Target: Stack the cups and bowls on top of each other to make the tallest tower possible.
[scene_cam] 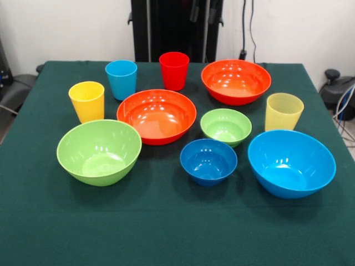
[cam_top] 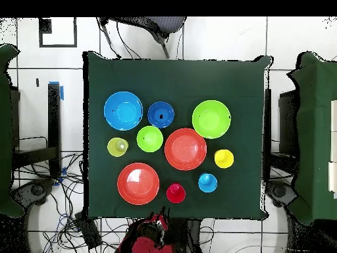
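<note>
Front view: all bowls [scene_cam: 156,116] and cups [scene_cam: 174,70] sit separate on the green table [scene_cam: 166,233], nothing stacked yet. Glossy light plastic, probably slippery, so I'd pinch a rim.

Overhead: arm [cam_top: 150,236] parked at the table's edge, can't tell the claw's state.

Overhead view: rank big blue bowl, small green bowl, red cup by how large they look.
1. Big blue bowl
2. Small green bowl
3. Red cup
Clear gaps between all three; the camera looks straight down, so nearness hardly skews it.
</note>
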Tool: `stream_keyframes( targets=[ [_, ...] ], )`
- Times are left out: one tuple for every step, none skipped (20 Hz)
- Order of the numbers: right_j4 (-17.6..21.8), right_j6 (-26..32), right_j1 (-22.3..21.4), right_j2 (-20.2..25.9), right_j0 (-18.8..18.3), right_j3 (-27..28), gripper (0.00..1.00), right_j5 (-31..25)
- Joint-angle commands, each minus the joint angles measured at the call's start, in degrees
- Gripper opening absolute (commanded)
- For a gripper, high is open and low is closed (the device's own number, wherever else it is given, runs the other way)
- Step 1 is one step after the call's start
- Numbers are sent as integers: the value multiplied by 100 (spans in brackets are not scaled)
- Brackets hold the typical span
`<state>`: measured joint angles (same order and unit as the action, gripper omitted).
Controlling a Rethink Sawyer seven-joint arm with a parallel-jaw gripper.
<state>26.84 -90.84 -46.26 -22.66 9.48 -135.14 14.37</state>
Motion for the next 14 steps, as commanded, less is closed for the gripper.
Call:
stream_keyframes(
  targets=[
    [145, -639, 239, 283, -13, 494, 100, 145],
    [141, -640, 237, 282, -10, 495, 100, 143],
    [129, -641, 257, 268, 4, 502, 100, 154],
    [117, -642, 276, 254, 19, 508, 100, 165],
    [106, -644, 284, 236, 34, 509, 100, 176],
    [103, -641, 287, 230, 41, 512, 100, 166],
    [117, -637, 261, 244, 28, 507, 100, 155],
    [115, -636, 252, 245, 29, 507, 100, 139],
    [116, -636, 245, 248, 29, 507, 100, 135],
    [117, -636, 239, 251, 29, 506, 100, 130],
    [110, -637, 262, 236, 39, 513, 100, 151],
    [106, -640, 265, 235, 42, 515, 100, 153],
    [119, -637, 248, 242, 30, 511, 100, 143],
    [119, -637, 249, 241, 33, 512, 100, 147]
  ],
)
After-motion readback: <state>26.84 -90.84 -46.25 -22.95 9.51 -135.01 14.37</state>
